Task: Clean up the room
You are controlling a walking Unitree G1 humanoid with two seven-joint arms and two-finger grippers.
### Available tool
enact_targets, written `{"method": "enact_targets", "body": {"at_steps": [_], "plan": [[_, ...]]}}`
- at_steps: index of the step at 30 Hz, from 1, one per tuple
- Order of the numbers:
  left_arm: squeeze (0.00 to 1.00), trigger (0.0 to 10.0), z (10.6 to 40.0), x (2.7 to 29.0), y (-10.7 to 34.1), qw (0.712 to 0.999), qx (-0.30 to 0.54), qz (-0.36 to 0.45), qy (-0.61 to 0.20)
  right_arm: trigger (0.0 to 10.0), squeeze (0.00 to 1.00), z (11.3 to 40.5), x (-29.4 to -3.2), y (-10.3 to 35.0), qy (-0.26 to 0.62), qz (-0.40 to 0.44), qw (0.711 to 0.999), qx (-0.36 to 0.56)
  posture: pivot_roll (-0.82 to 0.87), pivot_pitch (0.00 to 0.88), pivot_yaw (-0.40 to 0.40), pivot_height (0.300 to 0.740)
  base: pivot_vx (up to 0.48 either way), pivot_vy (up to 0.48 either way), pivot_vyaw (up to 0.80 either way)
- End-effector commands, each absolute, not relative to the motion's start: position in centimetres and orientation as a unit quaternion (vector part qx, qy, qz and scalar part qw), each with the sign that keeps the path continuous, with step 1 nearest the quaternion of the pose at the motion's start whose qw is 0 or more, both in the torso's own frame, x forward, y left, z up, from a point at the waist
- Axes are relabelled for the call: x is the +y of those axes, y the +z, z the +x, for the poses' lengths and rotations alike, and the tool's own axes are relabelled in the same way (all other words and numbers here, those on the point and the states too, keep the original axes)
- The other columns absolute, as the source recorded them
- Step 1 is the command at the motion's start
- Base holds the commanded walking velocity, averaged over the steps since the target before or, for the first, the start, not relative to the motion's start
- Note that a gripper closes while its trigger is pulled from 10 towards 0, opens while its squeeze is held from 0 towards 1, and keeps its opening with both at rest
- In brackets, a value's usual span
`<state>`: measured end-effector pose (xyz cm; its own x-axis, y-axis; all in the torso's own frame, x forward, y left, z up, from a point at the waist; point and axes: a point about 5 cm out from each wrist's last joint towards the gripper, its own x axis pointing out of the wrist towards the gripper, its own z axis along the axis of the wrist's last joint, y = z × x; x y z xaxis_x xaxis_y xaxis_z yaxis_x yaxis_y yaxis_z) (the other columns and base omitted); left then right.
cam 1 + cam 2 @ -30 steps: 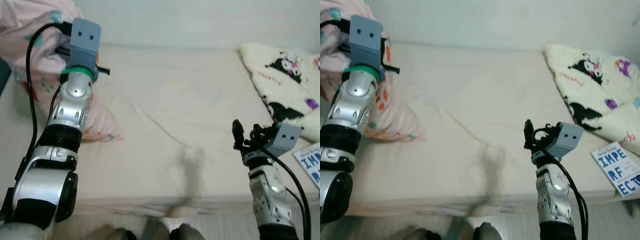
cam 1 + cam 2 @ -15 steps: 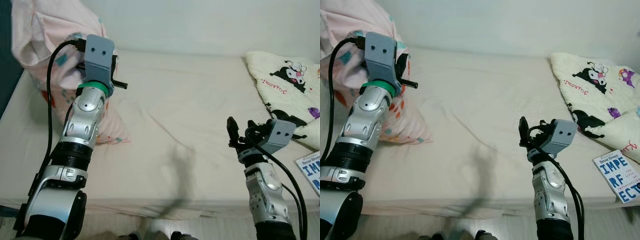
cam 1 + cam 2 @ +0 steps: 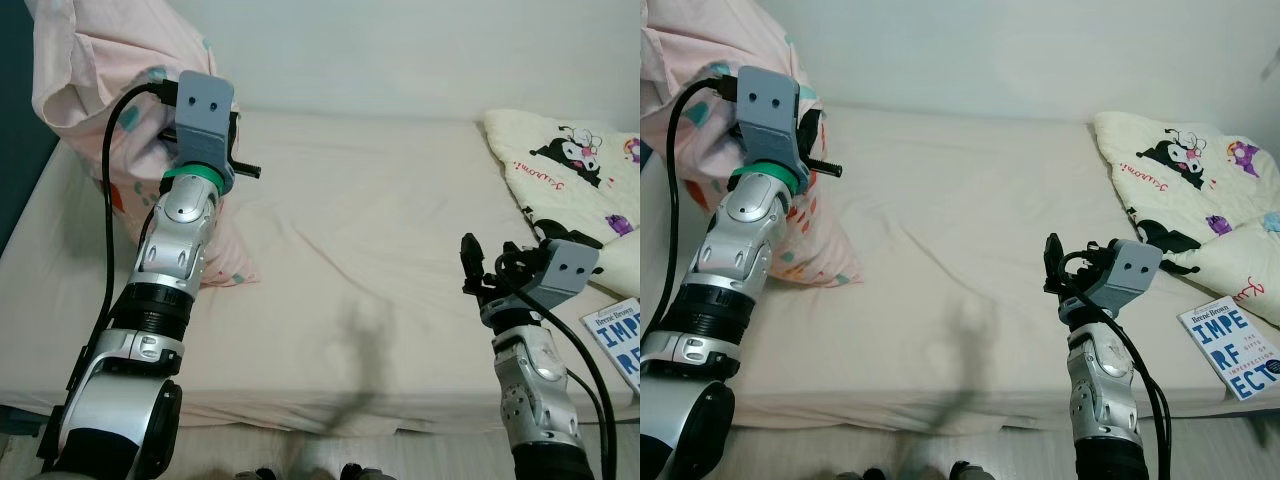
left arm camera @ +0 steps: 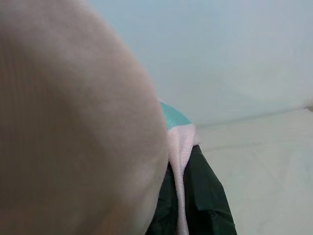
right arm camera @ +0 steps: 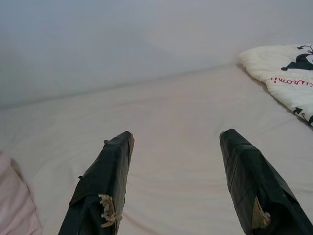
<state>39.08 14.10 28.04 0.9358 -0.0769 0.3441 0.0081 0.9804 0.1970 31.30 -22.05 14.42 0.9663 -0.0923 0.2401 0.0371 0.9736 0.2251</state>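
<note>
From the head camera you see the whole bed (image 3: 350, 260); its cream sheet is lightly creased, and the pink pillow (image 3: 95, 70) stands lifted at the bed's far left corner, its lower end drooping onto the sheet near the left edge. Your left hand (image 3: 205, 130) is raised against that pillow, but the wrist housing covers its fingers there; the left wrist view gives you what the head view cannot, pink cloth pressed close over the lens with a teal patch (image 4: 172, 116), and a fold of it pinched between the two black fingers (image 4: 195, 196), so the hand is clenched on the pillow.

The pillow is pale pink with scattered teal and orange-red marks; it hangs slack and bunched at its top.

Your right hand (image 3: 1052, 262) hovers over the near right part of the bed; the right wrist view shows its two fingers (image 5: 105, 186) spread well apart with bare sheet between them, grasping nothing.

At the far right corner lies a cream blanket (image 3: 1180, 200) printed with black-and-white cartoon figures; at the near right corner a book (image 3: 1232, 350) with large blue letters rests flat, just beside the blanket.
</note>
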Motion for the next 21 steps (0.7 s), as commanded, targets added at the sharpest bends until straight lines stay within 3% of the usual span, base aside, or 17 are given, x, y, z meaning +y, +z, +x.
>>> {"method": "enact_targets", "body": {"at_steps": [1, 21], "plan": [[0.0, 10.0, 38.93, 13.16, 28.21, 0.976, -0.183, 0.11, -0.044, 10.0, 0.0, 31.13, -22.39, 13.9, -0.045, 0.111, 0.986, -0.119, -0.1, 0.101, -0.007, 0.74, 0.0, 0.0, 0.0], [0.0, 10.0, 38.74, 12.61, 28.39, 0.975, -0.189, 0.099, -0.062, 10.0, 0.0, 30.97, -22.31, 13.68, -0.045, 0.114, 0.986, -0.117, -0.1, 0.101, -0.007, 0.74, 0.0, 0.0, 0.0]]}}
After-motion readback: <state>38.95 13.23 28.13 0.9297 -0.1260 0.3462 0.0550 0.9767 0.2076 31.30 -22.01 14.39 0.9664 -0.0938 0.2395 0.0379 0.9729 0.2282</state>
